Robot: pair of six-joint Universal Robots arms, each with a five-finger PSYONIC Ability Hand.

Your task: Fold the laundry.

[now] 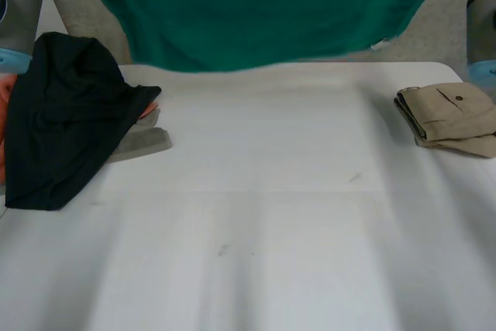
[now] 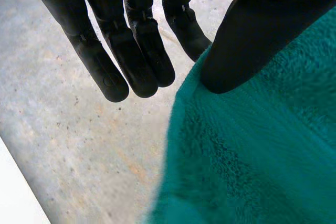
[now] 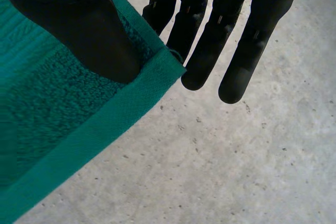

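Bright, even, diffuse light over the white table (image 1: 271, 153), soft grey shadow beside the folded khaki garment (image 1: 453, 118), black cloth (image 1: 66, 122) dim in its folds, floor (image 3: 236, 156) evenly lit beside the green towel (image 3: 47, 119)

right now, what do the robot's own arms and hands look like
Both arms are round grey cylinders with light-blue caps: left arm, right arm. The left hand and right hand are matte black, with long, segmented, round-tipped fingers and a thicker, blunt thumb, dark against the green towel.
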